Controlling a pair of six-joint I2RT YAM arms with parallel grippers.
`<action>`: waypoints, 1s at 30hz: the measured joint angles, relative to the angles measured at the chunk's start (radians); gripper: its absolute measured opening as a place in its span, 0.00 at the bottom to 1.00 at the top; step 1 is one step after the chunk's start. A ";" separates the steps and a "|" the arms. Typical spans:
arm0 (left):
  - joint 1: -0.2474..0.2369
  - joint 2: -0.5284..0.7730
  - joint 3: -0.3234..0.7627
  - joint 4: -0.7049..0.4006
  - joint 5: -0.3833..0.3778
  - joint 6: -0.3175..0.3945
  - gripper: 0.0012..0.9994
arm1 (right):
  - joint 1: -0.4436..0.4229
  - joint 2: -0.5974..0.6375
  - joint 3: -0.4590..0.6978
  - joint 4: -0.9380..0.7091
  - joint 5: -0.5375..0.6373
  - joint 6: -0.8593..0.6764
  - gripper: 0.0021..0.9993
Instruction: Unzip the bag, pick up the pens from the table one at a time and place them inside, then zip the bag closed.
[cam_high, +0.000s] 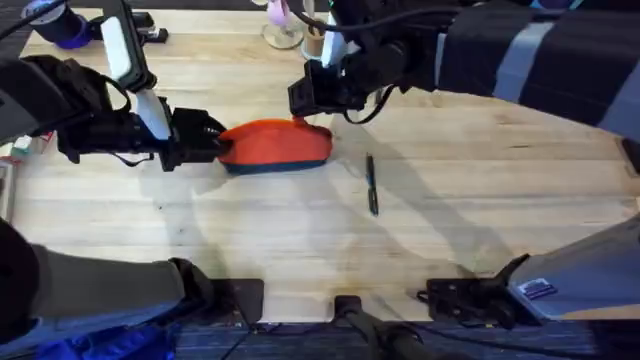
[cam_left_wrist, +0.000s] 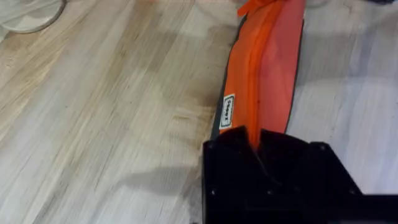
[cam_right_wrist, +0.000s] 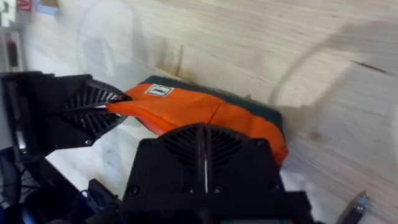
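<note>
Nearest my side of the counter lies one pen, its long axis running away from me, well apart from both jaws and closer to my right arm than my left. It sits just beyond the bag's right end, off to the side of the right jaws.

Farther out is the bag, lying long-ways across the counter between my two arms. My left jaws are pinched shut on the fabric at one end, and the left wrist view has the orange cloth running straight out from between them, the zip line along that same axis. My right jaws are at the opposite end, pressed together at the bag's upper edge; I judge they have the zip pull, though I can't make the pull out.

So the zip travel is along the bag, from right jaws toward left. Whether the bag is open, or anything is inside, I can't tell.
</note>
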 joint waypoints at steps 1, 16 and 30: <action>0.000 0.000 0.000 0.000 0.000 0.000 0.04 | 0.000 0.000 0.000 0.004 -0.007 -0.003 0.03; 0.000 0.000 0.000 0.003 0.000 0.000 0.04 | 0.000 -0.059 0.000 0.075 -0.030 -0.011 0.03; 0.000 0.000 0.000 0.000 -0.001 0.000 0.04 | 0.040 -0.067 0.004 0.095 -0.035 -0.053 0.03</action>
